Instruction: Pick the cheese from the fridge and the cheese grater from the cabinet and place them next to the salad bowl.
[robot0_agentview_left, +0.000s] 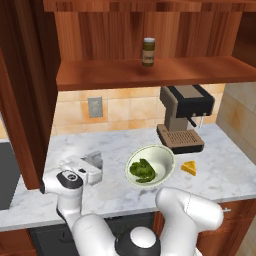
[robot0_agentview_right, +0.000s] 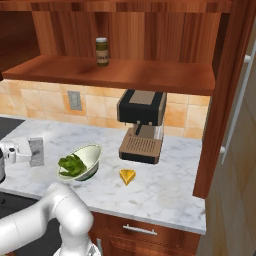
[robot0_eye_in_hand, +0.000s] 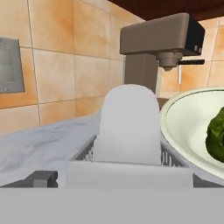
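Note:
The grey cheese grater (robot0_agentview_left: 95, 160) stands upright on the marble counter, just left of the salad bowl (robot0_agentview_left: 150, 165). My gripper (robot0_agentview_left: 90, 169) is open and low around the grater from the left. In the hand view the grater's handle (robot0_eye_in_hand: 129, 124) rises right in front, with one dark fingertip (robot0_eye_in_hand: 41, 178) set apart at its left. The yellow-orange cheese (robot0_agentview_left: 189, 168) lies on the counter just right of the bowl. From the right base view the grater (robot0_agentview_right: 36, 151), bowl (robot0_agentview_right: 80, 161) and cheese (robot0_agentview_right: 127, 176) line up left to right. The cabinet (robot0_agentview_left: 150, 72) hangs above. The fridge is out of view.
A brown and black coffee machine (robot0_agentview_left: 181, 120) stands behind the bowl against the tiled wall. A dark labelled jar (robot0_agentview_left: 148, 52) sits on the cabinet shelf. The cabinet's open door (robot0_agentview_left: 25, 100) hangs at the left. A grey wall outlet (robot0_agentview_left: 95, 107) is on the tiles.

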